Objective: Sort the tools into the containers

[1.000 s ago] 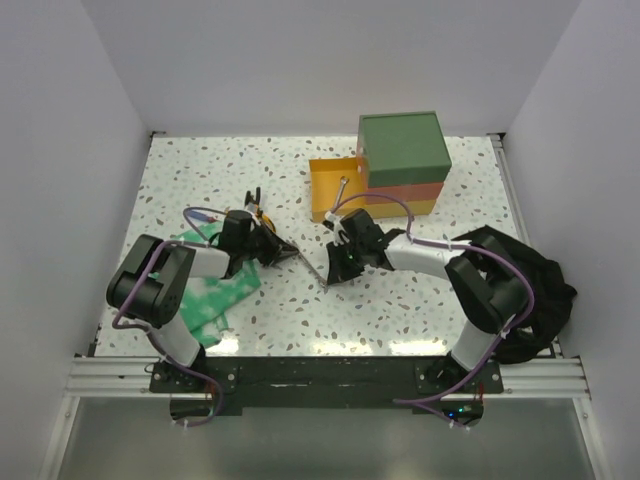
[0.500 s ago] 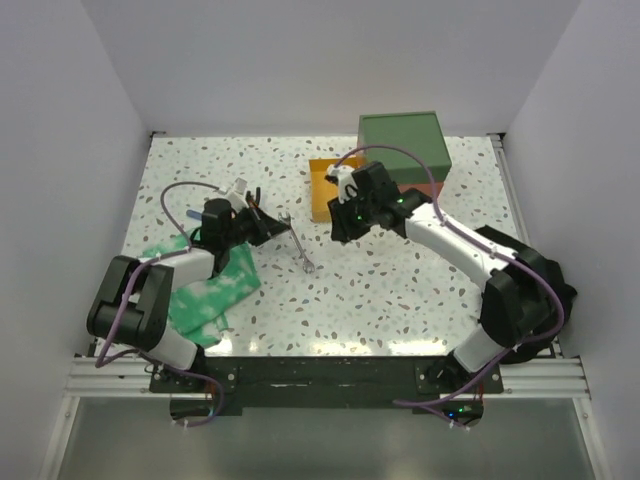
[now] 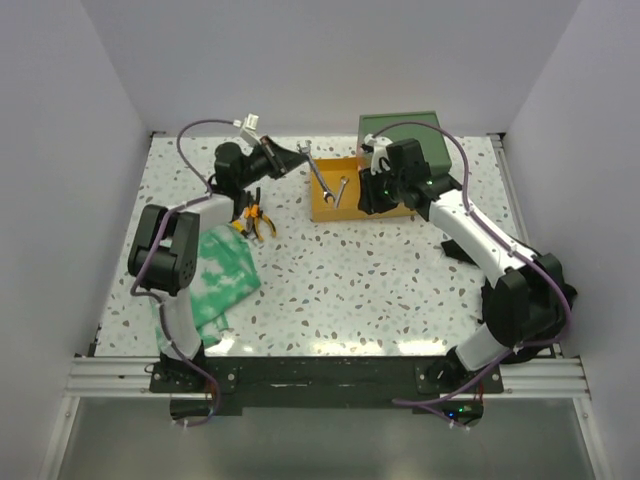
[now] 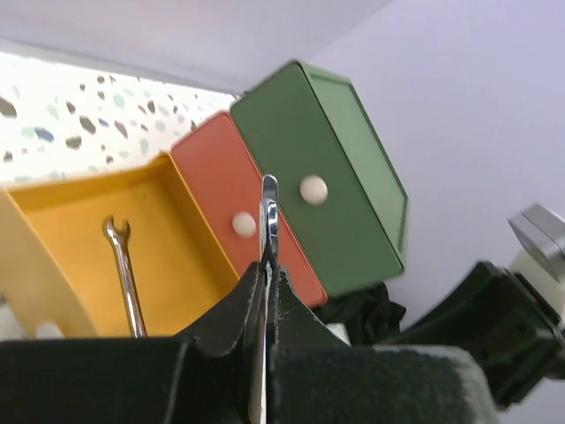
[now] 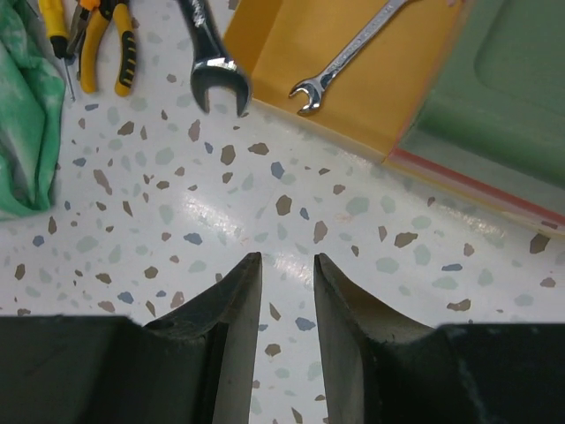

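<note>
At the table's far edge the left pincer pinches a thin silver wrench beside the open yellow drawer, which holds another wrench. The right pincer hangs spread, empty.

The left hand's wrench and the right hand are crowding the open yellow drawer from either side, while the table before it is offering free passage.

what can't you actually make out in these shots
- Green drawer and red drawer: shut, contents hidden in every view.
- Held wrench: left wrist view, lower part buried between the fingers of the left tool.
- Wrench in yellow drawer: left wrist view, lower end behind that tool's body.
- Pliers: right wrist view, cut off by the top edge.
</note>
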You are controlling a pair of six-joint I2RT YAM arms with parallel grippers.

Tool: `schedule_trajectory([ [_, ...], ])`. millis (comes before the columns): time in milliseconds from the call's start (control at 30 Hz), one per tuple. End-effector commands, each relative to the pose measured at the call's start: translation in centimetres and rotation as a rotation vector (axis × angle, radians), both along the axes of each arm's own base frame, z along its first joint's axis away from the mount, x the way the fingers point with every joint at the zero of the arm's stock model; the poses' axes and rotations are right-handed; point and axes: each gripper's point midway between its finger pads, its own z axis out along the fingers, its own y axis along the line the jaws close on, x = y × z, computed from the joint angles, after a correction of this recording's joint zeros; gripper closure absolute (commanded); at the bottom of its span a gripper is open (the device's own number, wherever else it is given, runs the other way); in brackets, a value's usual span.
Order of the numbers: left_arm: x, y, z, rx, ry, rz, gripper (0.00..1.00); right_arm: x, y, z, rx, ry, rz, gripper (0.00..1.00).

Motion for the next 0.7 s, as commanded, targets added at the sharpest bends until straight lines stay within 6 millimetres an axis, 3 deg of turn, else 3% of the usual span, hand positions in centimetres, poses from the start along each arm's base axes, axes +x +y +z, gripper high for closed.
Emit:
schedule_trajectory([
  [0, 4.2, -1.5, 0.2, -0.005, -0.047, 0.029, 1.00, 1.3, 0.0, 1.9, 0.017, -0.044, -0.020, 0.65],
  [133, 6.8, -3.8, -3.2, 0.043, -0.025, 0.028, 1.00, 2.4, 0.0, 3.5, 0.023, -0.091, -0.024, 0.64],
  [233, 7.4, -4.6, -5.0, 0.071, -0.004, 0.035, 0.99, 3.5, 0.3, 6.3, 0.058, -0.160, -0.021, 0.64],
  [267, 7.5, -4.5, -5.3, 0.070, 0.012, 0.043, 0.93, 4.2, 0.4, 7.9, 0.080, -0.195, -0.024, 0.64],
  [300, 7.5, -4.4, -5.6, 0.073, 0.026, 0.049, 0.75, 4.5, 0.5, 9.0, 0.097, -0.217, -0.026, 0.64],
  [333, 7.4, -4.4, -5.4, 0.080, 0.022, 0.046, 0.67, 5.0, 0.6, 9.8, 0.113, -0.232, -0.028, 0.64],
  [367, 7.4, -4.1, -5.1, 0.099, -0.003, 0.047, 0.55, 5.7, 0.5, 12.0, 0.145, -0.270, -0.043, 0.64],
  [467, 7.7, -2.9, -3.8, 0.168, -0.047, 0.061, 0.42, 7.5, -0.1, 15.1, 0.183, -0.346, -0.083, 0.63],
  [533, 7.9, -1.2, -2.8, 0.205, -0.053, 0.085, 0.39, 8.9, -0.9, 16.2, 0.181, -0.390, -0.121, 0.62],
  [600, 7.6, 0.2, -2.9, 0.244, -0.058, 0.093, 0.39, 11.1, -2.9, 16.3, 0.131, -0.433, -0.192, 0.62],
  [633, 7.6, 1.5, -2.1, 0.252, -0.065, 0.108, 0.39, 12.3, -4.0, 16.5, 0.112, -0.471, -0.241, 0.62],
  [667, 7.5, 2.3, -2.2, 0.267, -0.065, 0.111, 0.40, 13.7, -6.3, 15.4, 0.072, -0.481, -0.324, 0.62],
])
